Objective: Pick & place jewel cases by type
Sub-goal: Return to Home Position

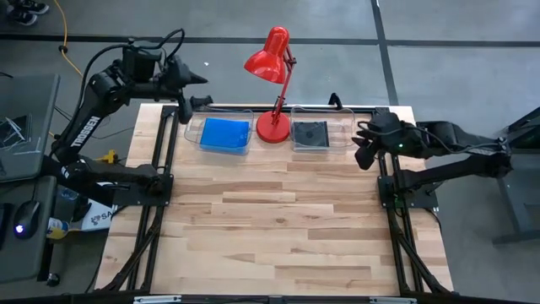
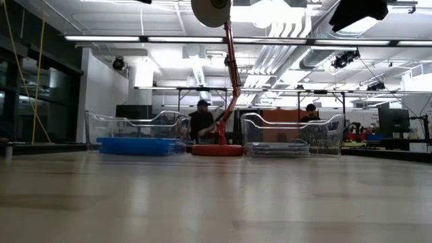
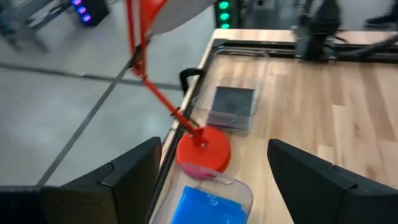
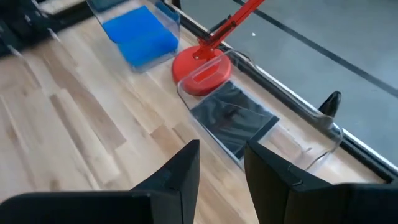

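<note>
Pale wood planks form the table (image 1: pixel 270 236), and the jewel cases lie along its far edge, sorted by colour. The blue jewel cases (image 1: pixel 225 133) rest flat inside the left clear bin (image 1: pixel 192 128), and the black jewel cases (image 1: pixel 310 133) rest flat inside the right clear bin (image 1: pixel 344 135). How many lie in each pile cannot be told. A red desk lamp (image 1: pixel 272 127) stands on its round base between the two bins, just beside both, and its thin arm rises to a red shade. The left gripper (image 3: pixel 214 142) hangs over the table's far left corner, near the left bin, with its fingers wide apart and holding nothing. The right gripper (image 4: pixel 222 146) hovers at the table's right edge beside the right bin, its fingers parted by a narrow gap and empty too. Beyond the table, in the bright workshop, one person (image 2: pixel 201 123) shows behind the lamp and a second person (image 2: pixel 310 113) behind the right bin.
</note>
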Robot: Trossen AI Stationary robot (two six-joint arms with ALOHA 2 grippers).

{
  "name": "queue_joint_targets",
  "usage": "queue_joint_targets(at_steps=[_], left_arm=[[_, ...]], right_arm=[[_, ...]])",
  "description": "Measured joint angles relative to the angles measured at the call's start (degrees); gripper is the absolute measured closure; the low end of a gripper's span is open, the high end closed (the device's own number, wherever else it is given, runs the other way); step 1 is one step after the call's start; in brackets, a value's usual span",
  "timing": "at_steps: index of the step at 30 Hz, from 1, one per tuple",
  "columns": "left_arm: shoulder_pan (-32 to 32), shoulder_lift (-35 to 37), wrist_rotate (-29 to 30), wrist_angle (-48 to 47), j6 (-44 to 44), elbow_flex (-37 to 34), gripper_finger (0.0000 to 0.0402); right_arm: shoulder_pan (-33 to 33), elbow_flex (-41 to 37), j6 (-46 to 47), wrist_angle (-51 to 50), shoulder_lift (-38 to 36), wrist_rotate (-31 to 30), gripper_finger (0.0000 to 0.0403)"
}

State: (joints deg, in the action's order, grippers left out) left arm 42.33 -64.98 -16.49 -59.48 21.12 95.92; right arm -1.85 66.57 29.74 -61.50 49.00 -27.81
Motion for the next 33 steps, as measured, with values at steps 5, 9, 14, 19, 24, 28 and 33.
queue_joint_targets(at_steps=[5, 9, 14, 19, 24, 28, 33], left_arm=[[0.0, 0.46, -4.4, 0.0, 3.73, 0.0, 0.011], [0.0, 1.91, -4.91, -0.08, 5.31, -0.02, 0.011], [0.02, 6.65, -6.77, -0.12, 6.1, -0.76, 0.011], [0.02, 16.95, -6.8, 7.63, 1.86, -14.31, 0.011], [0.0, 29.38, -8.87, 23.18, -6.81, -33.97, 0.011], [0.0, 37.45, -9.0, 31.89, -13.98, -46.56, 0.011], [0.0, 44.98, -8.89, 42.67, -21.7, -58.76, 0.011]], right_arm=[[0.02, 0.0, 1.57, -0.01, -4.06, 0.18, 0.0295], [0.01, 0.01, 1.78, -0.01, -8.44, 0.16, 0.0295], [0.0, 0.04, 3.67, -0.08, -13.45, 0.1, 0.0295], [0.0, 0.04, 4.04, -0.45, -15.63, -0.2, 0.0295], [0.0, 0.04, 4.33, -0.43, -15.68, -0.25, 0.0295], [0.0, 0.04, 3.62, -0.41, -15.73, -1.33, 0.0295], [0.0, -1.25, 3.66, 3.18, -16.06, -5.91, 0.0295]])
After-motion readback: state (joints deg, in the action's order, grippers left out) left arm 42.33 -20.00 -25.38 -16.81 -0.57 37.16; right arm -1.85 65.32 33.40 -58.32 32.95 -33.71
